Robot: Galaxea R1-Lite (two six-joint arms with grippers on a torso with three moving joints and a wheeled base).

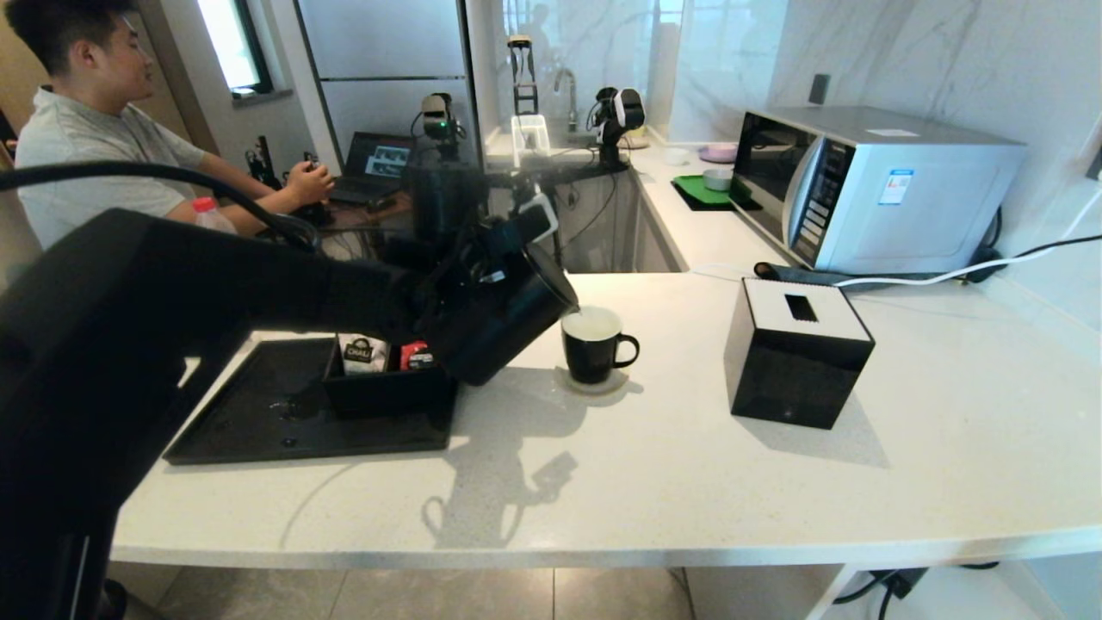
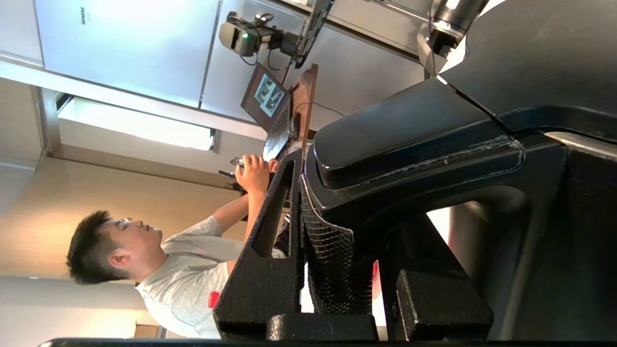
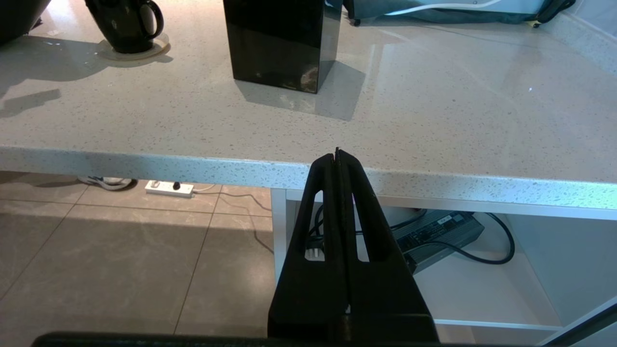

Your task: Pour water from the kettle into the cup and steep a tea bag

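Head view shows your left gripper (image 1: 469,275) clamped on the tilted kettle (image 1: 504,323), spout over the cup (image 1: 592,344); pouring underway, tea bag steeping remains.

A pale speckled counter (image 1: 689,465) runs beneath marble walls (image 1: 904,52); a window (image 1: 232,43) glows upper left, above grey floor tiles (image 3: 120,250).

Kettle (image 1: 508,323), clamped in the left gripper (image 2: 308,231): matte black. Cup (image 1: 593,346), beside its spout: black outside, white inside. Finger pads (image 2: 332,260): black diamond mesh pattern. Box (image 1: 796,362) beyond the cup: glossy black, white top.
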